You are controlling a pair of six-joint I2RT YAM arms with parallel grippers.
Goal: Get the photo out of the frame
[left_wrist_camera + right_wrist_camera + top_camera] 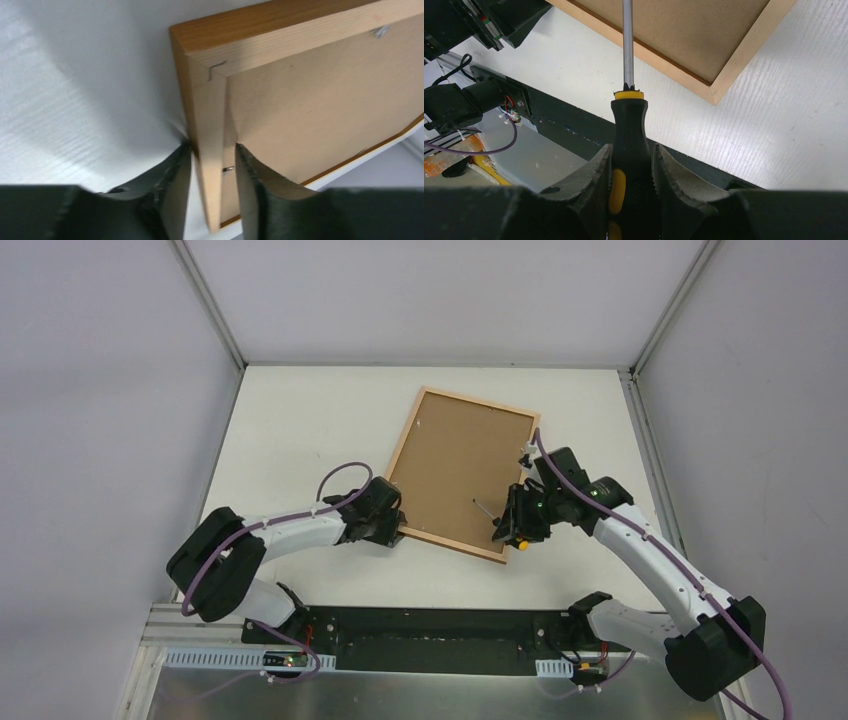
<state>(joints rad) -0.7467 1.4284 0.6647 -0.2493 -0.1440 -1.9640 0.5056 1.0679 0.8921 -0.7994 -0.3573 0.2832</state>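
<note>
Closing on frame (460, 470), gripping screwdriver (629, 130).
Closing on the frame's near corner, left gripper (212, 152) will likely pin it; right gripper (630, 152) grasps the screwdriver, tip over the back, probably to pry tabs. Frame face down on table (300, 440); photo hidden underneath.

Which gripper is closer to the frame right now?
Left. The left gripper is closing on the frame's rail near a corner. The right gripper holds a screwdriver just off the near right corner, only its shaft reaching over the frame's back.
</note>
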